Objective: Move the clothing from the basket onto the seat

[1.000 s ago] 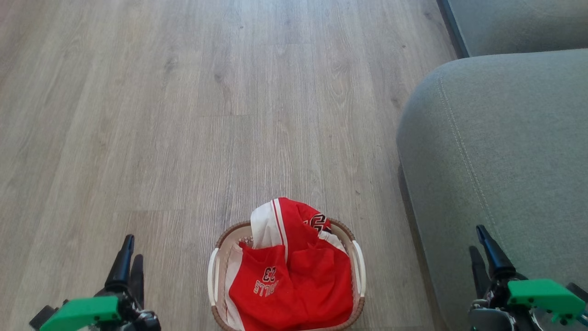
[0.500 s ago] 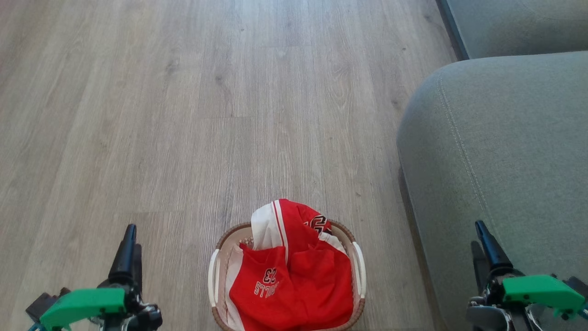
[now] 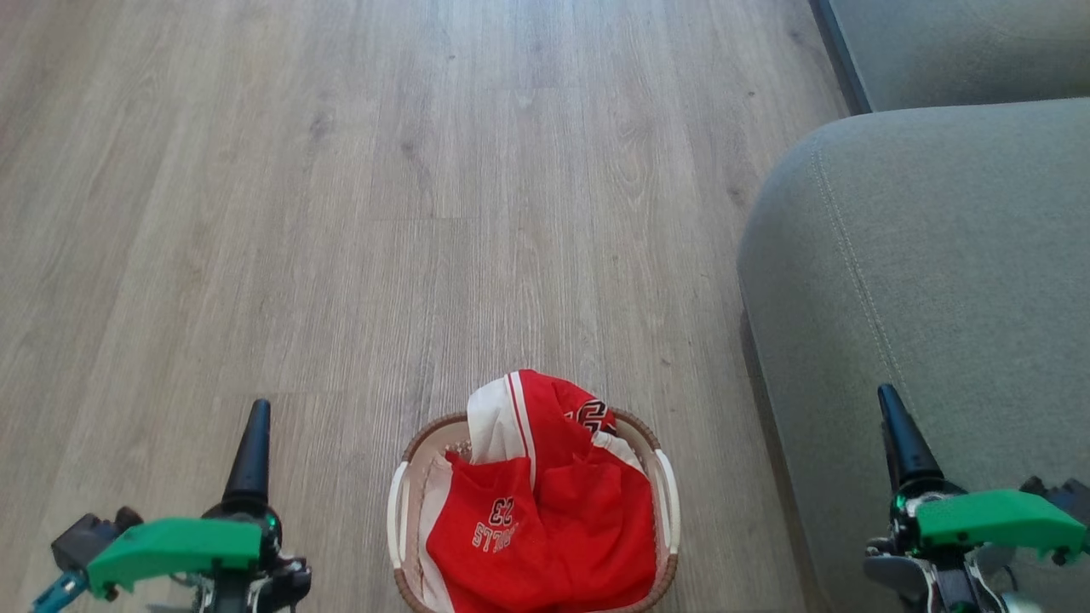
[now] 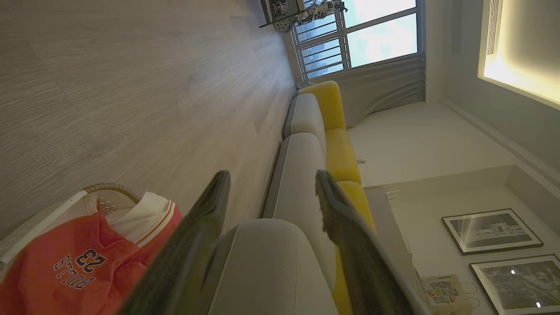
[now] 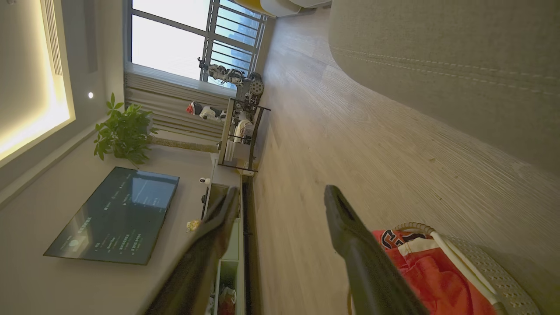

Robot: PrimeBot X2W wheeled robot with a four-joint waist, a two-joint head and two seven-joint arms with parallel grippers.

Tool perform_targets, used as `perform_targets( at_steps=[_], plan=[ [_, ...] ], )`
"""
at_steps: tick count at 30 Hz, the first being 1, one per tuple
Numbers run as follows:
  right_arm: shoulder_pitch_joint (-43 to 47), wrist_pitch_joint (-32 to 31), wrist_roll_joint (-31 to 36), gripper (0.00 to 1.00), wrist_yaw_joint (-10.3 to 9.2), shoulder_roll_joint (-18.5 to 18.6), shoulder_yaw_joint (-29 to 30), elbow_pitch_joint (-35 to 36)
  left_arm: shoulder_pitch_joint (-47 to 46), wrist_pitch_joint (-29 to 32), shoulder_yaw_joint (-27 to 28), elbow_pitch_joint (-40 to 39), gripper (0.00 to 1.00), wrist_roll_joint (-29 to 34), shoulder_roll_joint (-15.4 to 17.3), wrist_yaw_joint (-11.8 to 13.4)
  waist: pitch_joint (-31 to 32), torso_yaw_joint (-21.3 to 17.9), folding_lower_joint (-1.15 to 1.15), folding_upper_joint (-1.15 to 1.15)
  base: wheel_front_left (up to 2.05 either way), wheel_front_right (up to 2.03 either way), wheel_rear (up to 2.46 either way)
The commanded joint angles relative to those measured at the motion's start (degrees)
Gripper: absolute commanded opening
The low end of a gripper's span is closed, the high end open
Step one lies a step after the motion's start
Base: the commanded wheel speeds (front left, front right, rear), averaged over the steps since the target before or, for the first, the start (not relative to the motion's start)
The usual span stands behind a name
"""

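Red clothing [image 3: 545, 511] lies heaped in the basket [image 3: 407, 451], on the floor between the two grippers and touching neither. Left gripper [image 4: 271, 177]: fingers spread apart, empty, basket to its right. Right gripper [image 5: 282, 190]: likewise spread and empty, basket to its left, grey seat [image 3: 937, 281] directly behind it in head view.

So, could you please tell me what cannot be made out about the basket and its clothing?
- Near end of the basket: cut off by the head view's bottom edge.
- Basket floor and number of garments: hidden under the heaped clothing, every view.
- Part of the emblem: folded under, head view.
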State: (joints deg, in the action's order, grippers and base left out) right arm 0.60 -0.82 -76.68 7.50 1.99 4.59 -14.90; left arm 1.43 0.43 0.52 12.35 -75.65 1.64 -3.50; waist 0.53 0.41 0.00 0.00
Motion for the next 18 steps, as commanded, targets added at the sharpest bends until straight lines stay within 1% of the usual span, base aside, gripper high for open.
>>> perform_targets(
  at_steps=[1, 18],
  plan=[
    [-1.8, 0.8, 1.6, 1.0, 0.0, 0.4, -0.8, 2.6, -1.6, -0.6, 0.3, -2.8, 1.0, 1.8, 0.7, 0.2, 0.0, 0.0, 0.0, 0.0, 0.0, 0.0, 0.0],
    [-0.9, 3.7, 17.5, 1.0, 0.0, 0.5, -3.7, 6.4, -0.2, -3.4, -2.5, -6.2, 1.0, 19.1, 0.8, 2.3, 0.0, 0.6, 0.0, 0.0, 0.0, 0.0, 0.0]
  ],
)
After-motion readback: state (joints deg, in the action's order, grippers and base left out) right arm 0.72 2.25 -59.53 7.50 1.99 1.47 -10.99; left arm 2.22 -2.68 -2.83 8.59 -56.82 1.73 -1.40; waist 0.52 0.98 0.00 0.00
